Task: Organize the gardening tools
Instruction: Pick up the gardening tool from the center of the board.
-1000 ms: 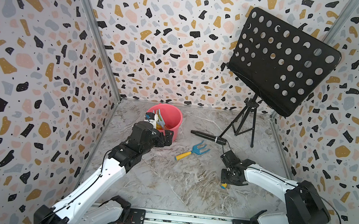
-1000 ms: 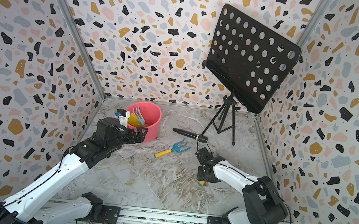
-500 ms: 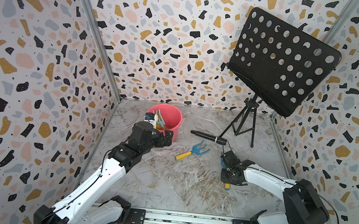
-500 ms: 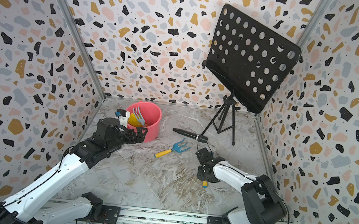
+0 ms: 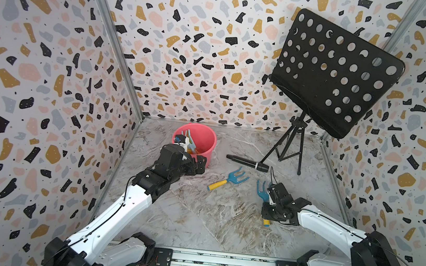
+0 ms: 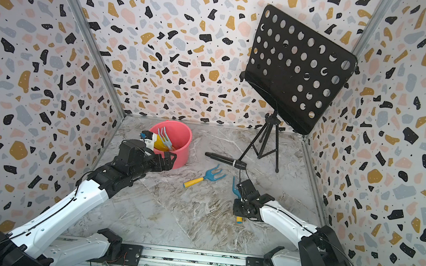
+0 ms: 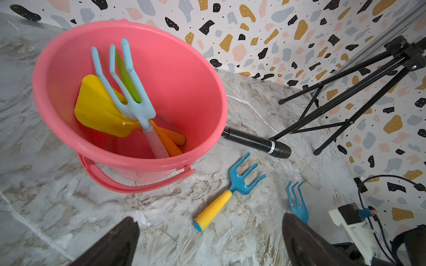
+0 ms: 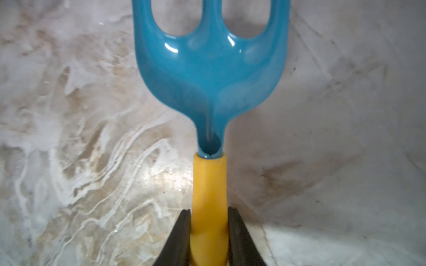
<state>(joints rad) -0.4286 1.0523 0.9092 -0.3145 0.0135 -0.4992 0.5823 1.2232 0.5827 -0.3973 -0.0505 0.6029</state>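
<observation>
- Right wrist view: the picture's edges cut off the tine tips and handle end of the held blue fork.
- Both top views: the right gripper hides most of that fork's handle.
- Left wrist view: the pink bucket hides one end of the microphone; the light-blue rake covers most of the green trowel.

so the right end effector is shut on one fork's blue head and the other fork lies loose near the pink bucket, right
Not the blue head: the right wrist view shows the right end effector shut on the yellow handle of that fork. The other fork lies loose near the pink bucket.
</observation>
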